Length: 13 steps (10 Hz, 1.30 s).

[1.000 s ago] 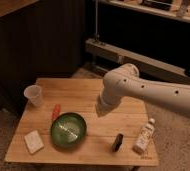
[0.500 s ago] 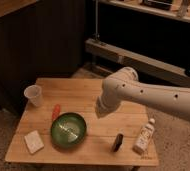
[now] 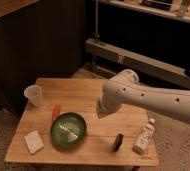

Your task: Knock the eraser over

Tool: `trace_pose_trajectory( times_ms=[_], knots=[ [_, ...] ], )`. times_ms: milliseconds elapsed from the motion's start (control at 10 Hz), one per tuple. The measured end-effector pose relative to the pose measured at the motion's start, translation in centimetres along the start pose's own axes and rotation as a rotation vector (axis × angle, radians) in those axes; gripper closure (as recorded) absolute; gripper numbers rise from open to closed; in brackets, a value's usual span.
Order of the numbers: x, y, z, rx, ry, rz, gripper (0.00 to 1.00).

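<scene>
The eraser [image 3: 118, 142] is a small black slab standing near the front edge of the wooden table [image 3: 88, 92], between the green bowl [image 3: 68, 130] and the white bottle [image 3: 144, 136]. My white arm reaches in from the right over the table. Its end, where the gripper [image 3: 100, 110] is, hangs above the table's middle, up and to the left of the eraser and apart from it. The arm hides the fingers.
A clear plastic cup [image 3: 33, 95] stands at the table's left rear. A red-orange object [image 3: 56, 111] lies beside the bowl. A pale flat block [image 3: 34, 141] lies at the front left. Dark wall and a shelf rail stand behind.
The arm has shifted only slightly over the table's middle. The eraser and the other objects have not moved.
</scene>
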Motion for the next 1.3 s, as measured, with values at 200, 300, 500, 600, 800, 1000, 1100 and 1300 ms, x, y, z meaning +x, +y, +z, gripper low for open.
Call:
trace_pose_trajectory(
  times_ms=[200,300,500,600,800,1000,1100,1300],
  knots=[
    [0.0,1.4,-0.4,0.065,-0.036,0.065,0.87],
    [-0.2,3.1,-0.9,0.100,-0.063,0.114,0.87],
    [-0.7,5.5,-1.8,0.141,-0.118,0.186,0.87],
    [-0.8,6.2,-2.1,0.147,-0.133,0.209,0.87],
    [-1.4,8.0,-3.1,0.148,-0.156,0.249,0.87],
    [-3.6,9.9,-4.1,0.140,-0.153,0.263,0.87],
    [-4.5,10.6,-4.4,0.146,-0.135,0.268,0.87],
    [-6.1,11.6,-4.7,0.193,-0.074,0.280,0.87]
  ],
)
